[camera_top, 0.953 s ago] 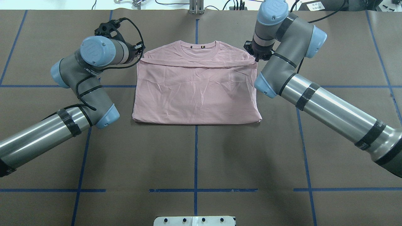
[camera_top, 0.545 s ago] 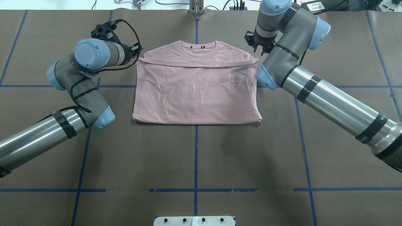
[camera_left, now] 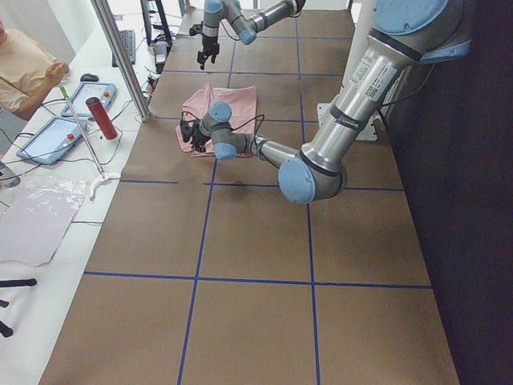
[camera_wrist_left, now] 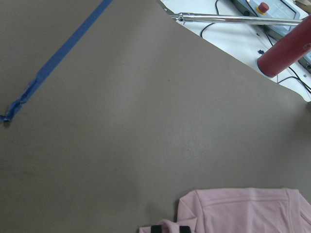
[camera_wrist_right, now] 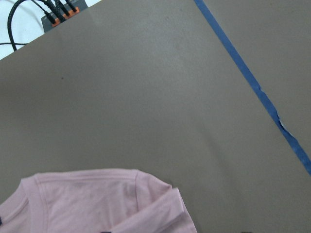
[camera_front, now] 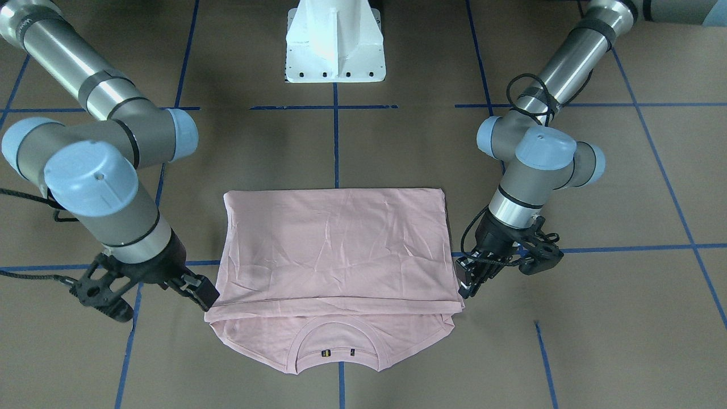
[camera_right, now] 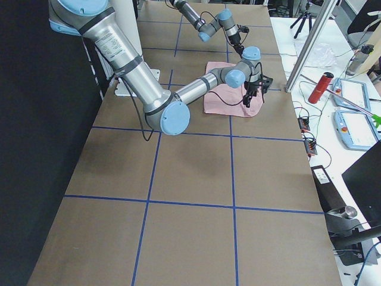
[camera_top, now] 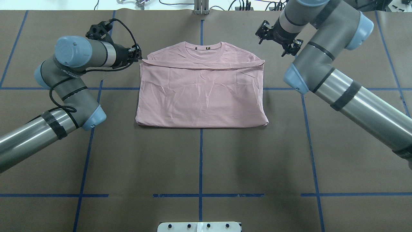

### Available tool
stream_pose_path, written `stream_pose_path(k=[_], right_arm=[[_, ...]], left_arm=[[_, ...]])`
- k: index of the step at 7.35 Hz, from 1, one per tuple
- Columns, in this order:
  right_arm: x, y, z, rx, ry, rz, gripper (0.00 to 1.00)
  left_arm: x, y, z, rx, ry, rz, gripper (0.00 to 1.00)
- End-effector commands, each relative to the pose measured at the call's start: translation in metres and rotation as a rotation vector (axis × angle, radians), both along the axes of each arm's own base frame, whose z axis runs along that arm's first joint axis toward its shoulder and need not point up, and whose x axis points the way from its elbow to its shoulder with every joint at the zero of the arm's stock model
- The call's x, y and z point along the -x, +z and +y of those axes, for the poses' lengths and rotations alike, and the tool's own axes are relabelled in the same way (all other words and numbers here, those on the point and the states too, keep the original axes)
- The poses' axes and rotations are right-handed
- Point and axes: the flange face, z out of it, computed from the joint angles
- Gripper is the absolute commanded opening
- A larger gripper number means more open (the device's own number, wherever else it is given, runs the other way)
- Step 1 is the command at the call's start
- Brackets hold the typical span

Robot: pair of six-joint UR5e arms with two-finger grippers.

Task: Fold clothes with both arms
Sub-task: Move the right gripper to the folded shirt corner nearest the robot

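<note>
T-shirt (camera_top: 201, 96): pale pink, flat at the middle of the counter (camera_top: 199, 161), folded to a near rectangle. The fold lies toward the robot; the top layer's free edge crosses just below the collar.
Collar (camera_top: 202, 48): ribbed, round, uncovered, on the side far from the robot, with 2 small tags inside.
Left arm (camera_top: 74, 80): elbow bent. Its tool (camera_front: 467, 287) sits low at the shirt's far left corner, fingertips at the cloth; grip unclear.
Right arm (camera_top: 338, 87): elbow bent. Its tool (camera_top: 273, 45) hangs above the counter off the far right corner, fingers spread, holding nothing.
</note>
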Motion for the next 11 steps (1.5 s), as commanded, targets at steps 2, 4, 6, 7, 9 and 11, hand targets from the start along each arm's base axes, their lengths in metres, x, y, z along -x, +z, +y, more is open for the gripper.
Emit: stream_pose_path(k=[2,4,6,7,9,11], right_arm=[[0.020,0.026,0.133,0.041,0.002,-0.039,1.00],[0.057,0.028,0.186,0.103,0.071,-0.040,0.79],[0.085,0.044,0.222,0.102,0.061,0.001,0.72],[0.094,0.046,0.230,0.099,0.059,0.010,0.68],[0.095,0.052,0.229,0.099,0.063,0.021,0.62],[0.105,0.057,0.234,0.099,0.054,0.036,0.58]], left_arm=[[0.022,-0.024,0.017,-0.065,0.020,0.086,1.00],[0.025,-0.029,0.020,-0.074,0.020,0.096,1.00],[0.030,-0.026,0.017,-0.071,0.012,0.093,1.00],[0.031,-0.017,0.019,-0.064,0.012,0.086,1.00],[0.033,-0.011,0.021,-0.063,0.013,0.083,1.00],[0.036,0.001,0.023,-0.054,0.013,0.073,1.00]])
